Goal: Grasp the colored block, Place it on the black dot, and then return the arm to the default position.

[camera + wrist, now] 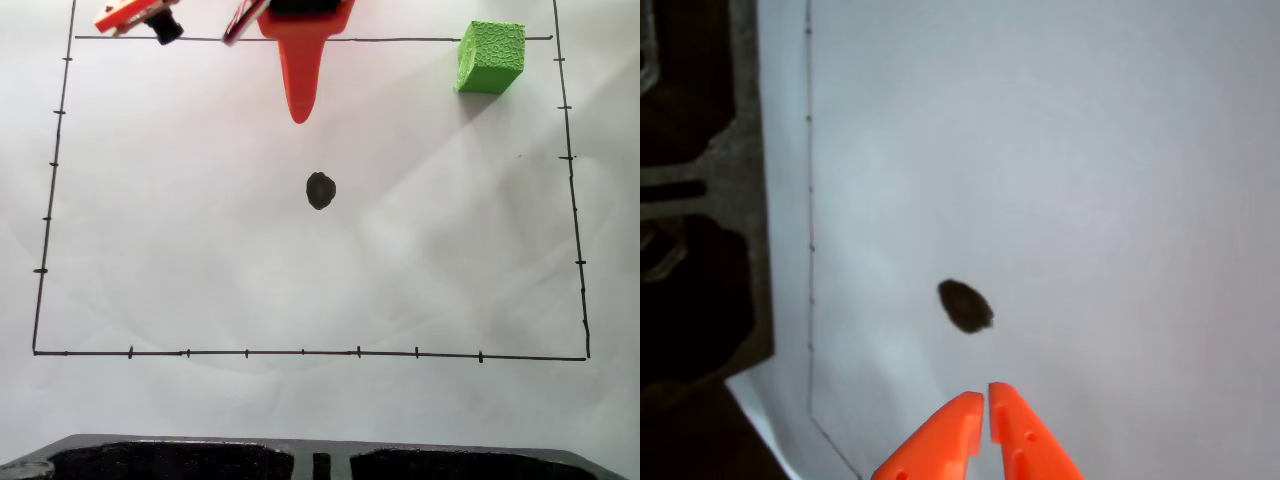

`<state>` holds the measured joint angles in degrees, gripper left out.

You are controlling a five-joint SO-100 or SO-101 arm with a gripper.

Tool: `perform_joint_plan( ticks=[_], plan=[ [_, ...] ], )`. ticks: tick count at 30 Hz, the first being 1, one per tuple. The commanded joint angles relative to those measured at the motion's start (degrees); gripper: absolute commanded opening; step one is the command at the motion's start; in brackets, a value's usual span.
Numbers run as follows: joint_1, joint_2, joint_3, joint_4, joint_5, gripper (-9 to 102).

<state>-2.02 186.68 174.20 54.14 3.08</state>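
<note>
Orange-red plastic gripper: jaws nearly touching, holding nothing, hovering just short of the irregular black ink dot | crackled green foam cube: well apart from that dot, upper right in the fixed view | step: grasp not begun | next: you swing toward the cube and open.

My bright orange-red plastic arm narrows in the fixed view into 1 long, smooth, tapered finger with a rounded tip. Beside it sit a thin red-and-white edged part and a small black camera on an orange bracket. In the wrist view, my orange-red gripper shows 2 pointed fingertips with tiny screw holes.
</note>
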Motion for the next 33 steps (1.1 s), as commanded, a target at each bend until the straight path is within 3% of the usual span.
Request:
perform_joint_plan(
  ticks=[1,12,23,33],
  plan=[
    [-0.53,-2.72,-5.45,2.55,2.11,0],
    [-3.52,-18.02,-23.47,9.4,11.51,0],
    [-15.21,-39.99,-47.81,26.72,29.18,0],
    [-25.05,-49.31,-51.5,31.11,37.79,0]
  ],
)
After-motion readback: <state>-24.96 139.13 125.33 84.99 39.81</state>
